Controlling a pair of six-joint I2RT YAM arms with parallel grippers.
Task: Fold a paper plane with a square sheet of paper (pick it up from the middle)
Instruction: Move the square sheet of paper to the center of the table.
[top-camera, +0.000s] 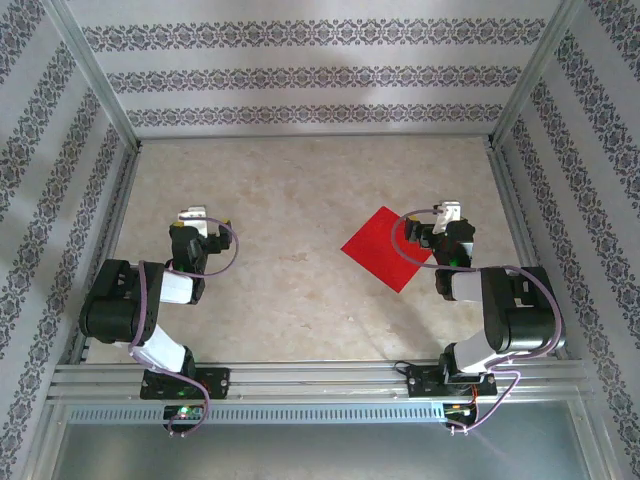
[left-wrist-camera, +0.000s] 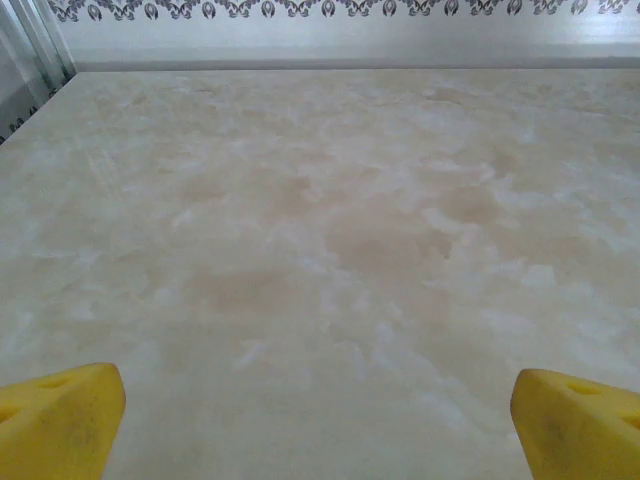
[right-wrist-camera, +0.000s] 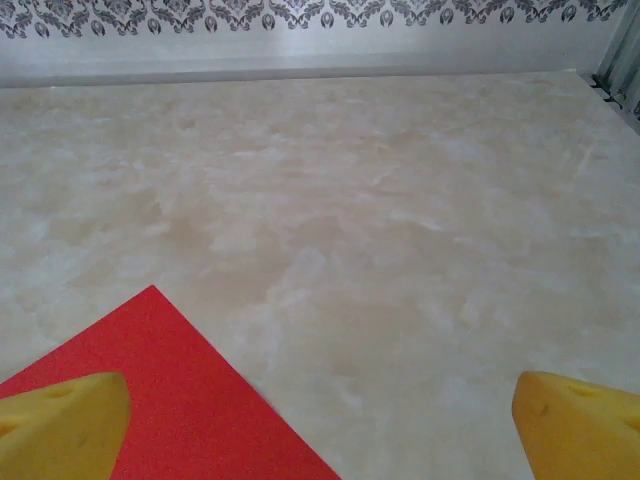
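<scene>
**A:** How far along are we?

**B:** Right at the start. The thin, bright red square sheet of paper (top-camera: 387, 248) lies flat and uncreased on the beige marbled table (top-camera: 290, 190), right of centre in the overhead frame.

**A:** And the grippers?

**B:** The left gripper (top-camera: 200, 218) and right gripper (top-camera: 447, 213) are both spread wide and empty, with the right just beside the sheet's corner. By my read, the pickup and every fold are yet to do.

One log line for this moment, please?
square sheet of paper: flat, unfolded | left gripper: open, empty | right gripper: open, at sheet's edge
</scene>
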